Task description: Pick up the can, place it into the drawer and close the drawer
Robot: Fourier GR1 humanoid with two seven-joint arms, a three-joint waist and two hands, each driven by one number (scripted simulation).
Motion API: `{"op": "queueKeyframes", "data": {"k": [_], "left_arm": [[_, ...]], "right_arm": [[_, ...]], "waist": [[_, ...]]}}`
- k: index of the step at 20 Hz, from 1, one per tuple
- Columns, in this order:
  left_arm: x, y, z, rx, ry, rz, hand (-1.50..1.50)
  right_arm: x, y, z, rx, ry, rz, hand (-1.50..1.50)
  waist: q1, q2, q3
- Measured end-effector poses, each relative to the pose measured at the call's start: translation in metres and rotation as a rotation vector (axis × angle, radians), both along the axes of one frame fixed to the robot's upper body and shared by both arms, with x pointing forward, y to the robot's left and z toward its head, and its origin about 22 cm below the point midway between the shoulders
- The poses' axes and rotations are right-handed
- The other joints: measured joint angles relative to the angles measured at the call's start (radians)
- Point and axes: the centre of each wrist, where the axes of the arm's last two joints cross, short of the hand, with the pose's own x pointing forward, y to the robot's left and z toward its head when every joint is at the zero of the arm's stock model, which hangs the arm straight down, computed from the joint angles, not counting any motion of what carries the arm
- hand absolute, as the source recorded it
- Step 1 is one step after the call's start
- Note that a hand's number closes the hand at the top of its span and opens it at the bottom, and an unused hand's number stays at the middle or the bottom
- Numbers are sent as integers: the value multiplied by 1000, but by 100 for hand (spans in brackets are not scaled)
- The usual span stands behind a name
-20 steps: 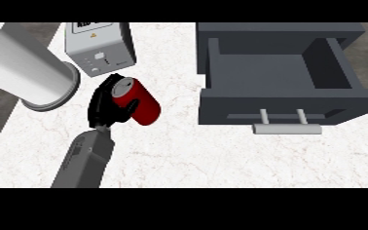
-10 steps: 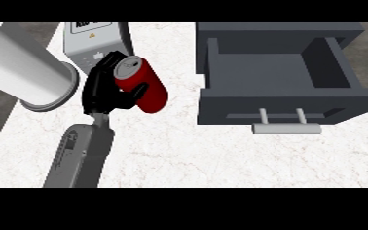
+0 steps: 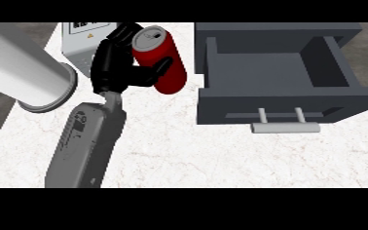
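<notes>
Red can point(image 3: 161, 58) sits in the curled fingers of the left hand point(image 3: 115, 70), on the hand's right side, above the counter point(image 3: 187, 156), left of the open drawer point(image 3: 277, 68).

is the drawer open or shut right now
Open. The drawer is pulled out, its bare grey inside showing, handle toward the robot. The red can is outside it, left of it.

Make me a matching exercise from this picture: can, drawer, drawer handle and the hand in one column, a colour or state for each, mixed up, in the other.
Things:
1. can
2. drawer
3. drawer handle
4. left hand

Descriptions:
A. black, curled round something
B. light grey bar
C. red with a silver top
D. dark grey, open

Pairs: 1-C, 2-D, 3-B, 4-A
</notes>
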Motion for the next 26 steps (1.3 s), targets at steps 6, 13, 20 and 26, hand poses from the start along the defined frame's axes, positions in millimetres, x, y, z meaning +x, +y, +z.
{"op": "queueKeyframes", "data": {"k": [6, 13, 20, 26], "left_arm": [[9, -30, 33, 14, -5, -12, 150], [30, -63, 64, 37, -8, -13, 150], [44, -98, 90, 52, -20, -19, 150], [52, -119, 95, 70, -7, -25, 150]], "right_arm": [[-1, 2, -2, 5, -3, 2, -150], [6, 1, -4, 12, -9, 18, -150], [14, 4, -1, 14, -1, 18, -150], [8, 2, -4, 7, -4, 25, -150]], "waist": [[-4, 0, 0], [-9, 3, 0], [-15, 4, 0], [-24, 4, 0]]}}
